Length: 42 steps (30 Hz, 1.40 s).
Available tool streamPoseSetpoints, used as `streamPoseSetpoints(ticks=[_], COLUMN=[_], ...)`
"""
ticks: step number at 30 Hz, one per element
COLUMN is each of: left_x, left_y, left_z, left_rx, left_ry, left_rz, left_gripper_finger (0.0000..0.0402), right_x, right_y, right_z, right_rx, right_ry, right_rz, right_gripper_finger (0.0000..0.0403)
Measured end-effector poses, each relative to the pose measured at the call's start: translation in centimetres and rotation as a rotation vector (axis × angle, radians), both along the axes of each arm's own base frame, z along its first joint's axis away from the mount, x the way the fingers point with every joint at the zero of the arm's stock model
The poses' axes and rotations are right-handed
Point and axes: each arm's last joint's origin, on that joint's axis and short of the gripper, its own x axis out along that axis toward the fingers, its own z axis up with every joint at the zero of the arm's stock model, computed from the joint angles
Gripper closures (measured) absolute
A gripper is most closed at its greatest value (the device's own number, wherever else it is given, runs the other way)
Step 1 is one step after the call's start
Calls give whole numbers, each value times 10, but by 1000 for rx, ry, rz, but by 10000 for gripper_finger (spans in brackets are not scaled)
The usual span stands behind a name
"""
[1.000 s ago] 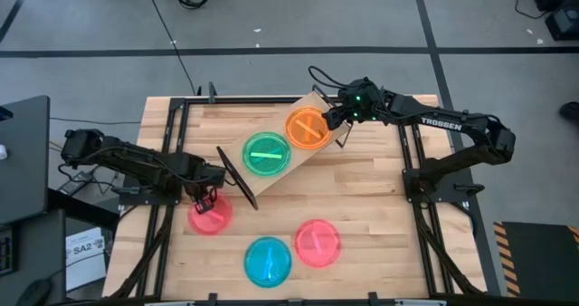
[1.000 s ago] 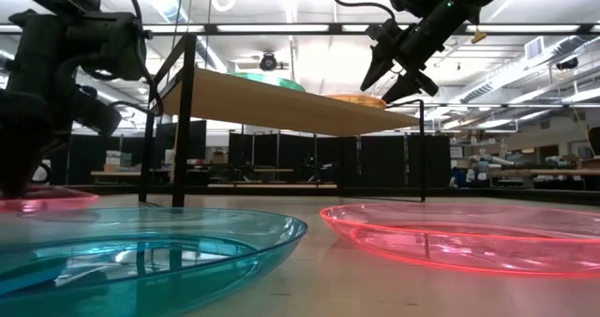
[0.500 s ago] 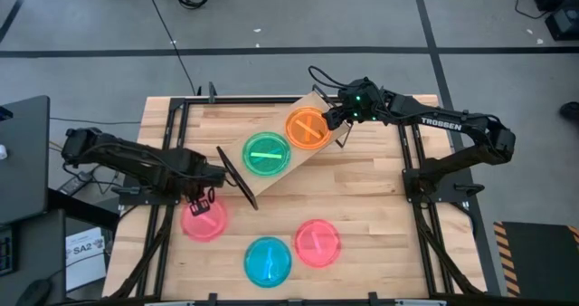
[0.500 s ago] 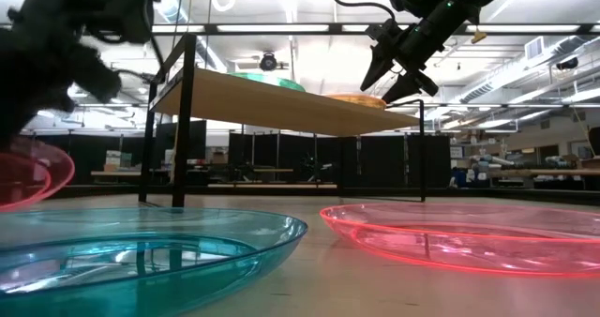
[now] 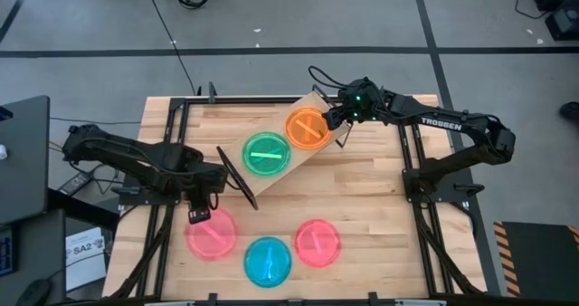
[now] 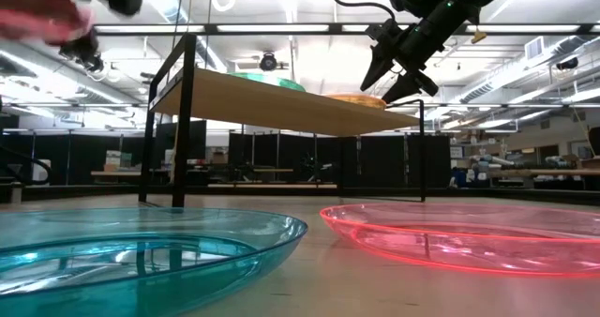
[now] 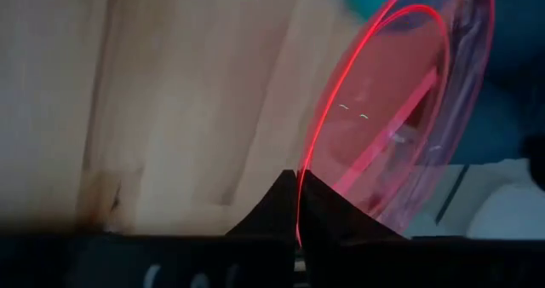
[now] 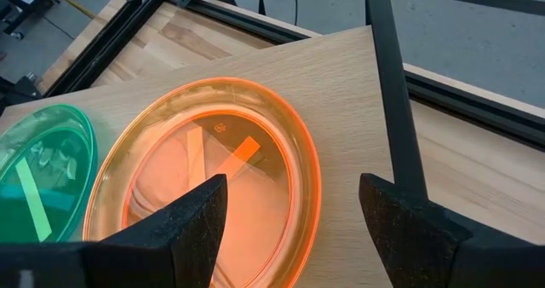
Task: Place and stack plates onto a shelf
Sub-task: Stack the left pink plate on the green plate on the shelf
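Observation:
My left gripper (image 5: 197, 213) is shut on a pink plate (image 5: 210, 235) and holds it in the air over the table's near left part; the low view shows that plate (image 6: 37, 17) high up and blurred. The shelf (image 5: 282, 166) stands slanted across the table's middle on its black wire legs. On its board lie a green plate (image 5: 267, 153) and an orange plate (image 5: 308, 128). My right gripper (image 5: 331, 119) hangs open above the shelf's far right end, its fingers on either side of the orange plate's (image 8: 204, 186) edge without touching it. My left gripper pinches the pink plate's rim (image 7: 305, 162) between its two fingers (image 7: 274, 204), at the plate's far left edge. The fingers come from above, slanting down. The plate is lifted clear of the table and reaches from the fingers toward the near edge.
A blue plate (image 5: 269, 261) and a second pink plate (image 5: 317, 243) lie on the slatted tabletop (image 5: 380, 193) near its front edge. Black frame rails (image 5: 172, 143) run along the left and right sides. Bare wood shows between the shelf and the near plates.
My left gripper, still shut on the pink plate's rim, has risen and drifted slightly toward the near edge. The plate, which lay on the table a second ago, has tipped up and now hangs clear, high above the tabletop.

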Motion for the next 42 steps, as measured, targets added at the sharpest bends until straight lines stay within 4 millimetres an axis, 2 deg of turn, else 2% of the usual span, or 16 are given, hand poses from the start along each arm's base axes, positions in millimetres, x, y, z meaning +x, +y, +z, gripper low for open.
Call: streamPoseSetpoints(ticks=[9, 16, 28, 42], left_x=[9, 16, 32, 30], left_y=[0, 12, 52, 101], left_z=[45, 67, 77, 80], left_rx=[1, 42, 71, 148], left_ry=[-179, -300, -457, -511], left_rz=[19, 98, 304, 478], left_gripper_finger=[392, 391, 391, 391], right_x=[0, 0, 0, 0], right_y=[0, 0, 0, 0], right_z=[0, 0, 0, 0], right_rx=[0, 0, 0, 0], right_ry=[0, 0, 0, 0], right_rz=[0, 0, 0, 0], right_gripper_finger=[130, 130, 130, 130])
